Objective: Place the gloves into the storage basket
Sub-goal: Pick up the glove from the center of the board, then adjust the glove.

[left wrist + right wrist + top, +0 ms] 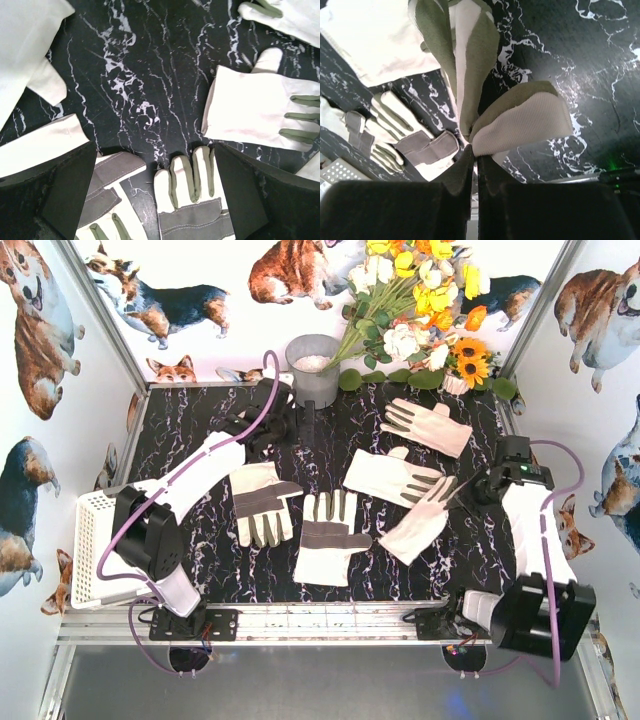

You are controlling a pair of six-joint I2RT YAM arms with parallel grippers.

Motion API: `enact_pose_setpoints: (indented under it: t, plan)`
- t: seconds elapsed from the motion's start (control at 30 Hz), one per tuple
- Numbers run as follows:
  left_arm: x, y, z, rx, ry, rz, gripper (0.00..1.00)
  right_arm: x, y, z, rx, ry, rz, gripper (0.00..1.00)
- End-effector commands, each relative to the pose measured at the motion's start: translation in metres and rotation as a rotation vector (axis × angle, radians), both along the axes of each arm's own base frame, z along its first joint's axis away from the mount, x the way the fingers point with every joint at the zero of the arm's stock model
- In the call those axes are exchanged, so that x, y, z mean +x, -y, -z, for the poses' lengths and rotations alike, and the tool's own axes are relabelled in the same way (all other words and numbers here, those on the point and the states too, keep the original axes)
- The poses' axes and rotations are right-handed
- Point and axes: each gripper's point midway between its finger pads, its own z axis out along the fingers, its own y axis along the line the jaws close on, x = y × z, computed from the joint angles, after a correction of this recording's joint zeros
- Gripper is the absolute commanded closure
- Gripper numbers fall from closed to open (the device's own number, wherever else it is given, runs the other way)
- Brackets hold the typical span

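Right fingers (465, 169) clenched on cream fabric glove (520, 122): lift it clear, then carry toward nine o'clock's white slotted plastic basket (88, 530).

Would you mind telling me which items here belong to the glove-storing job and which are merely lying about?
Belongs to the job:
- six gloves, one pinched by a fingertip in the right end effector
- white storage basket at the left edge

Just lying about:
- grey metal bucket
- artificial flowers

Woven cloth gloves (328, 540), smooth marbled tabletop (190, 425)
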Motion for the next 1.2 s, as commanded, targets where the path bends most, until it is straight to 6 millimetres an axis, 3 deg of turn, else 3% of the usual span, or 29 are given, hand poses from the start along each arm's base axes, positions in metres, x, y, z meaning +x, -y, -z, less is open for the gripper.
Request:
enact_pose_setpoints:
  t: [0.0, 0.13, 0.3, 0.63, 0.9, 1.17]
  plan:
    - [-0.001, 0.017, -0.046, -0.030, 0.093, 0.073, 0.04, -0.006, 0.000, -0.045, -0.022, 0.086, 0.006, 1.00]
    - [-0.012, 0.040, -0.069, -0.011, 0.147, 0.168, 0.05, -0.001, -0.016, -0.071, 0.084, 0.136, 0.028, 1.00]
    - [-0.041, 0.084, -0.088, 0.014, 0.199, 0.340, 0.06, 0.016, -0.042, -0.092, 0.280, 0.218, 0.133, 1.00]
    - [-0.093, 0.160, -0.098, -0.111, 0.207, 0.542, 0.05, 0.048, -0.062, -0.128, 0.340, 0.370, 0.210, 1.00]
    - [-0.114, 0.193, -0.088, -0.062, 0.199, 0.624, 0.05, 0.066, -0.062, -0.149, 0.339, 0.402, 0.287, 1.00]
    - [-0.126, 0.217, -0.087, -0.059, 0.207, 0.679, 0.04, 0.071, -0.068, -0.158, 0.348, 0.406, 0.328, 1.00]
